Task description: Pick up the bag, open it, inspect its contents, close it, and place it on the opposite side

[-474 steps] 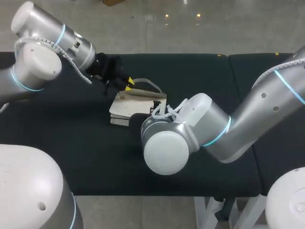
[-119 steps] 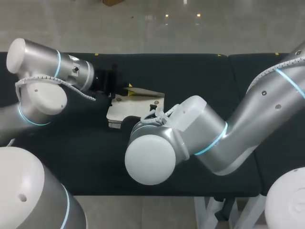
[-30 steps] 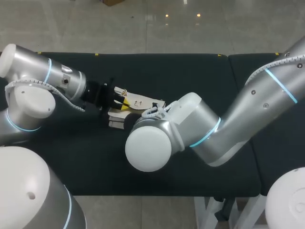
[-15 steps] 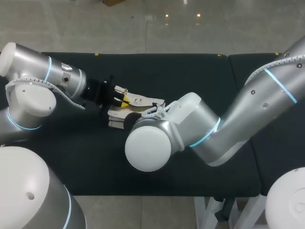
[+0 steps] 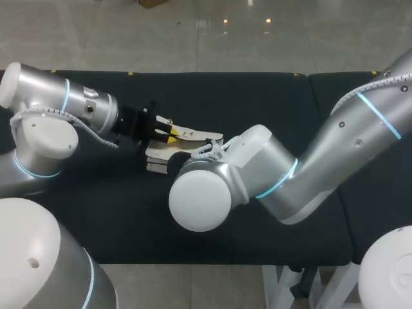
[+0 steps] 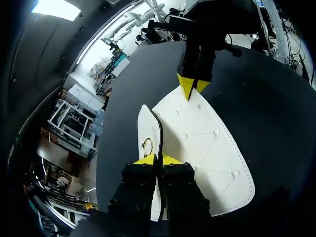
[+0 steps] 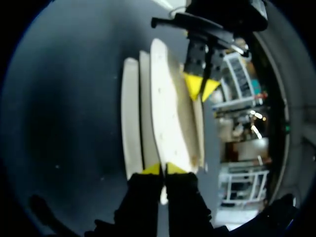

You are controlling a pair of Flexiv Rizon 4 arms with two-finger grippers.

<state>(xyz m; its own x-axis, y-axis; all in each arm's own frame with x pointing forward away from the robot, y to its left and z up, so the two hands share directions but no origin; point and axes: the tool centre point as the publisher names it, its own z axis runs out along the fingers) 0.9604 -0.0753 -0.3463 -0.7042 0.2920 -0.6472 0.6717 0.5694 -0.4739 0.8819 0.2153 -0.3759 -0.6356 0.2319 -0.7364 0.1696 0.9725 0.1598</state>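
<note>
Near the middle of the black table (image 5: 302, 109): cream bag (image 5: 193, 136), lying flat, stitched flap (image 6: 202, 143) uppermost and raised a little off the pale layers beneath. Cannot tell whether the lower layers touch the table.

At the flap's left end: left gripper (image 6: 157, 160), yellow tips pressed almost together, pinching the flap's thin rim from both sides. Small gold-coloured fitting (image 6: 146, 144) just ahead of those tips, on the flap's edge.

At the far end of the bag's other, wide stitched panel: right gripper (image 7: 163, 169), tips likewise squeezed close, nipping the edge between them. Hidden in the head view behind the right arm (image 5: 257, 174), which crosses over the bag's right part.

Grippers face each other across the bag, well apart, bag between them. Left arm (image 5: 58, 109) comes in low over the table's left part.
</note>
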